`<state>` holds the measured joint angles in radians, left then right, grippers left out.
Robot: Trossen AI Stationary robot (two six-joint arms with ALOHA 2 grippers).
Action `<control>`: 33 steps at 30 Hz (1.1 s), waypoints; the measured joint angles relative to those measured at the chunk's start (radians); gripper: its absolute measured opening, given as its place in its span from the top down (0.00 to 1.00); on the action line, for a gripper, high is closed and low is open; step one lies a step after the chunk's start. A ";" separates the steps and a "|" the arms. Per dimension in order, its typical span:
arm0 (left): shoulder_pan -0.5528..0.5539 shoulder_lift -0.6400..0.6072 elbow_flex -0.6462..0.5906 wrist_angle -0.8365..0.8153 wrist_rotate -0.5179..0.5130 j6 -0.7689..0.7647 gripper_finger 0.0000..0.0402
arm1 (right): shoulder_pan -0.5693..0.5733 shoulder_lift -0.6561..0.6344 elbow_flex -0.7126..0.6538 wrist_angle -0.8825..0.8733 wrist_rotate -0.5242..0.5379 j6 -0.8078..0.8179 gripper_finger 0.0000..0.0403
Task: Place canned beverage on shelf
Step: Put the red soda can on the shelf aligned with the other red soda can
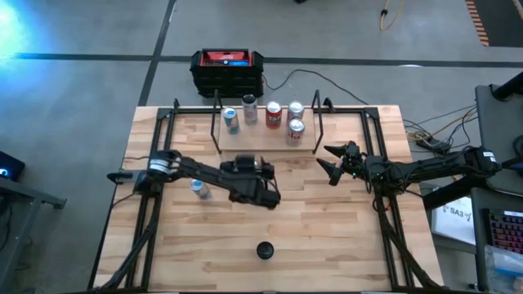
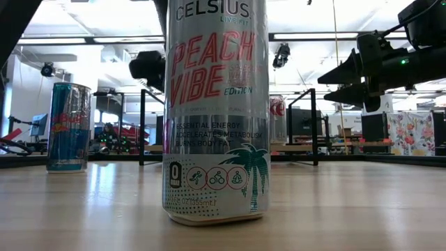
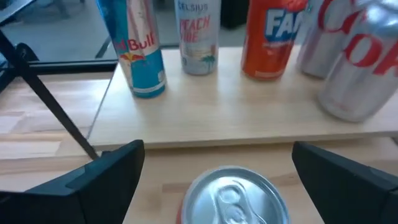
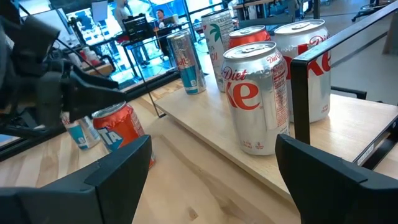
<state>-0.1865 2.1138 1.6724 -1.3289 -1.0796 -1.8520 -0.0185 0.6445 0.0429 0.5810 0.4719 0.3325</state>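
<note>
Can (image 3: 231,198) directly beneath released left claw (image 3: 217,180): rigid yet dentable, slippery metal, best gripped mid-body; right claw (image 4: 211,168) also released.

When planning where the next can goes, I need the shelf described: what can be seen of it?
The shelf is a rectangular light-wood plank with thin black rod uprights at both ends, resting on the slatted tabletop toward its far side. Five cans stand on it: a blue can, a Celsius can, an orange can and two Diet Cokes. Its front strip is bare.
</note>
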 joint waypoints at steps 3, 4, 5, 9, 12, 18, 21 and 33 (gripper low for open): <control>-0.025 0.031 -0.001 -0.009 -0.038 -0.068 0.02 | 0.000 0.000 0.000 0.000 0.000 0.000 0.19; -0.032 0.041 -0.001 -0.009 -0.038 -0.084 0.03 | 0.000 0.000 0.000 0.000 0.000 0.000 0.19; -0.038 0.048 -0.001 -0.011 -0.038 -0.100 0.03 | 0.000 0.000 0.000 0.000 0.000 0.000 0.19; -0.056 0.071 -0.001 -0.015 -0.039 -0.158 0.05 | 0.000 0.000 0.000 0.000 0.000 0.000 0.19; -0.064 0.082 -0.001 -0.017 -0.039 -0.198 0.08 | 0.000 0.000 0.000 0.000 0.000 0.000 0.19; -0.069 0.106 0.001 -0.015 -0.038 -0.261 0.12 | 0.000 0.000 0.000 0.000 0.000 0.000 0.19; -0.069 0.120 0.001 -0.015 -0.033 -0.282 0.14 | 0.000 0.000 0.000 0.000 0.000 0.000 0.19; -0.069 0.187 0.001 -0.014 -0.023 -0.359 0.18 | 0.000 0.000 0.000 0.000 0.000 0.000 0.19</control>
<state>-0.2554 2.3010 1.6730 -1.3430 -1.1023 -2.2106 -0.0181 0.6441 0.0429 0.5808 0.4721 0.3325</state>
